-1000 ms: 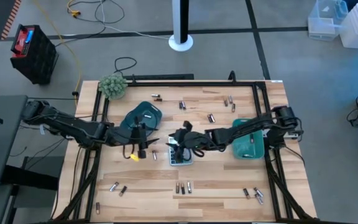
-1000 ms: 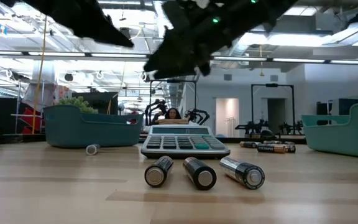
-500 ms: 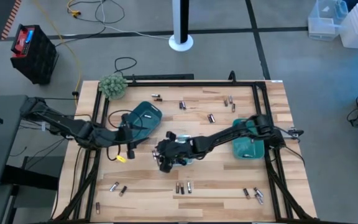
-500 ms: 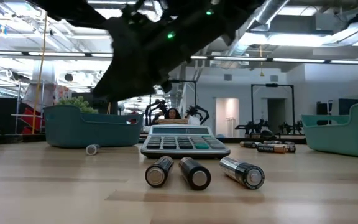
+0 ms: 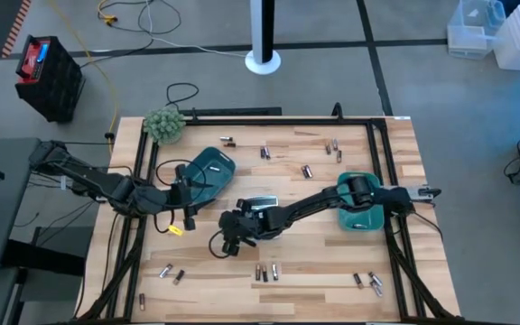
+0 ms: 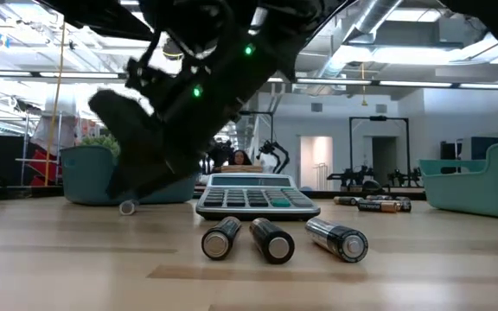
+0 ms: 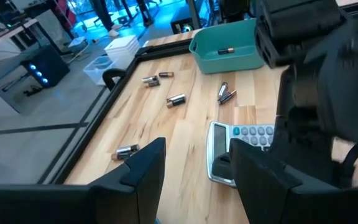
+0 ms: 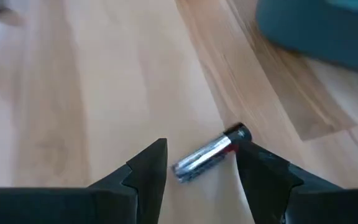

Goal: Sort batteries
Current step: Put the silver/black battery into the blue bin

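The right gripper (image 8: 197, 180) has been swung off the calculator (image 5: 260, 206) toward a lone battery (image 8: 211, 153) near the left tray (image 5: 208, 168); a pick is likely next. The right arm is stretched low, jaws open, empty. The left gripper (image 7: 191, 171) is parked beside that tray, open.

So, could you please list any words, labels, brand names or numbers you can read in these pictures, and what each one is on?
None can be read.
Calculator: the key markings are too small to read, and no digits can be made out on the display.
Batteries: the wrapper print is too small and blurred.
Battery by the right gripper: the label is blurred.
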